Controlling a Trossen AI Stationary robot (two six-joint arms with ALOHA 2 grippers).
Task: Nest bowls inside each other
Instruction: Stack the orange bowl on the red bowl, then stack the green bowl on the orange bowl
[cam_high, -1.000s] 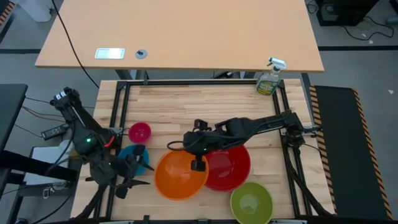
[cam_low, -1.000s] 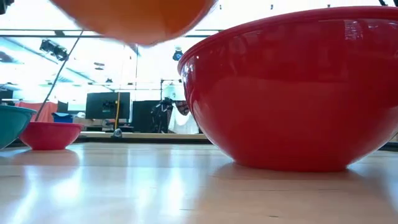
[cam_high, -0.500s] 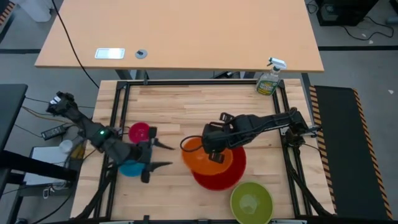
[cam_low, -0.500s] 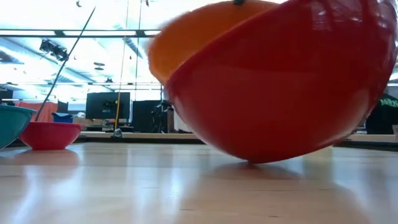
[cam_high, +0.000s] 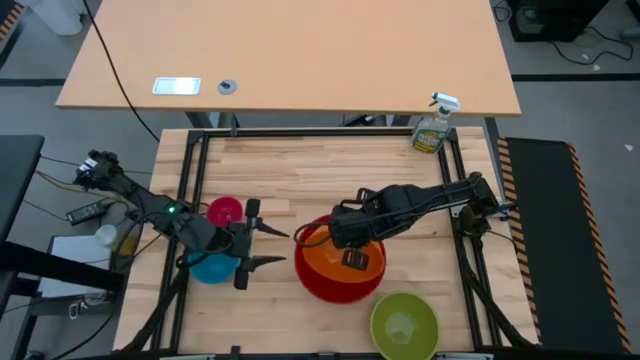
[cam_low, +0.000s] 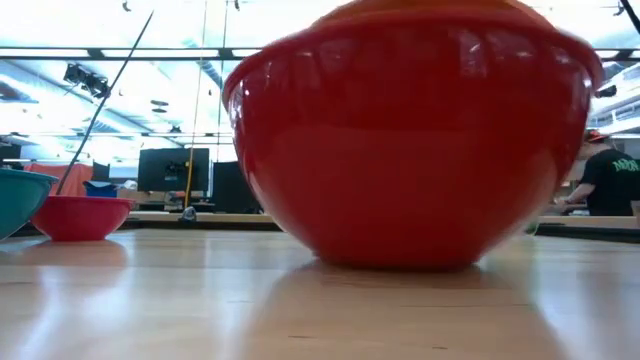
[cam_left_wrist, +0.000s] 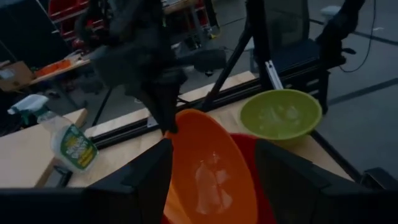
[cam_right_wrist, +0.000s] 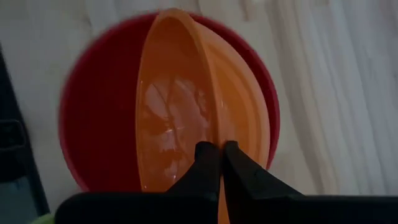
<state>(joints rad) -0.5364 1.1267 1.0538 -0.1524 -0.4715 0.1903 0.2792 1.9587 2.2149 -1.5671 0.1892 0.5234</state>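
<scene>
The orange bowl (cam_high: 338, 255) sits tilted inside the red bowl (cam_high: 318, 285), which stands on its base on the table. My right gripper (cam_right_wrist: 217, 149) is shut on the orange bowl's rim. In the low view the red bowl (cam_low: 410, 150) fills the middle, with the orange bowl's edge (cam_low: 420, 8) showing above it. My left gripper (cam_high: 270, 248) hangs open left of the red bowl, above the blue bowl (cam_high: 210, 270), pointing toward the orange bowl (cam_left_wrist: 211, 168). The magenta bowl (cam_high: 225, 211) stands far-left, the lime green bowl (cam_high: 404, 325) near-right. My right gripper pinches the orange bowl's rim (cam_right_wrist: 219, 186) between its two fingers, one finger (cam_right_wrist: 207, 158) on the inner side and one on the outer. The fingers come steeply from above. The bowl is tilted, its lower part down inside the red bowl.
A green spray bottle (cam_high: 434, 125) stands at the table's far right corner. A black metal frame (cam_high: 190, 180) runs round the table's edges. Bare wood lies across the far half of the table.
My right gripper has carried the orange bowl toward the right and tipped it down into the red bowl, which rocked and slid a little to the left. My left gripper has swung from the near left corner toward the middle, over the blue bowl, staying open.
</scene>
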